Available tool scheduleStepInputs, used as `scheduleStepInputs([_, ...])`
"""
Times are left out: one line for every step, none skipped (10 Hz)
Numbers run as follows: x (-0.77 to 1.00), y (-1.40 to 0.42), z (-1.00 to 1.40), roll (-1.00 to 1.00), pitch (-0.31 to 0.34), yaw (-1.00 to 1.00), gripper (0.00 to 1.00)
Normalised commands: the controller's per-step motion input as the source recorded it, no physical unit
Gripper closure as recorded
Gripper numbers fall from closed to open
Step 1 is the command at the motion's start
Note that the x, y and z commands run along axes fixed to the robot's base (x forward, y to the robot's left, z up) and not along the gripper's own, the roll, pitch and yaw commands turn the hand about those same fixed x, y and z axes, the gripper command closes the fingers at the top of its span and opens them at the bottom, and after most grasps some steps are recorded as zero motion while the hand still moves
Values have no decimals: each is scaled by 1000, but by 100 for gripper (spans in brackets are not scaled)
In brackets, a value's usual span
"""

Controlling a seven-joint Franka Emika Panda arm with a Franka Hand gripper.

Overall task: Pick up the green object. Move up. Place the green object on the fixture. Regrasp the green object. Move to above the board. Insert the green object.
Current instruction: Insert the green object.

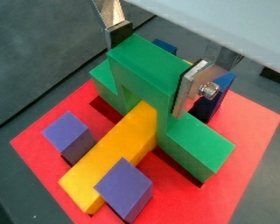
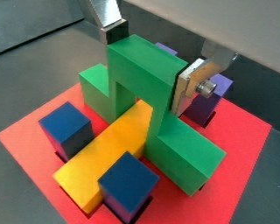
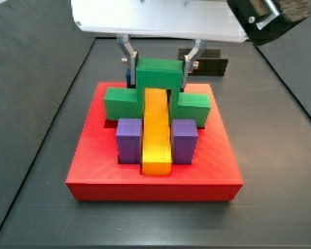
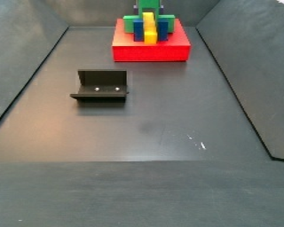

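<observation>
Two fingers [image 1: 202,86] of the gripper [image 1: 154,61] clasp the green object [image 1: 149,74] by its bar; it straddles the yellow bar [image 1: 116,149] on the board [image 3: 153,177], legs reaching the slots, seemingly for insertion.

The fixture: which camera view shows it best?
A side view shows the fixture best: whole, standing alone on the dark floor, far from the red board where the tool holds the green object. The opposite side view shows only a dark part behind the board. One wrist view shows just a bit of it, the other none.
</observation>
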Motion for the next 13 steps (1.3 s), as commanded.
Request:
scheduleStepInputs([51, 0, 0, 0, 0, 80, 100])
scheduleStepInputs([0, 0, 0, 0, 10, 0, 100])
scheduleStepInputs([-9, 0, -37, 0, 0, -17, 100])
scheduleStepInputs([0, -91, -6, 0, 0, 0, 100])
scheduleStepInputs([0, -166, 0, 0, 0, 0, 100])
scheduleStepInputs([0, -129, 0, 0, 4, 0, 100])
scheduleStepInputs([0, -60, -71, 0, 0, 0, 100])
scheduleStepInputs([0, 57, -240, 24, 33, 51, 100])
scheduleStepInputs([0, 120, -197, 6, 17, 51, 100])
scheduleStepInputs([0, 77, -140, 0, 0, 17, 100])
scheduleStepInputs([0, 9, -83, -7, 0, 0, 100])
scheduleStepInputs([0, 160, 0, -80, 0, 0, 100])
scheduleStepInputs([0, 254, 9, -131, 0, 0, 100])
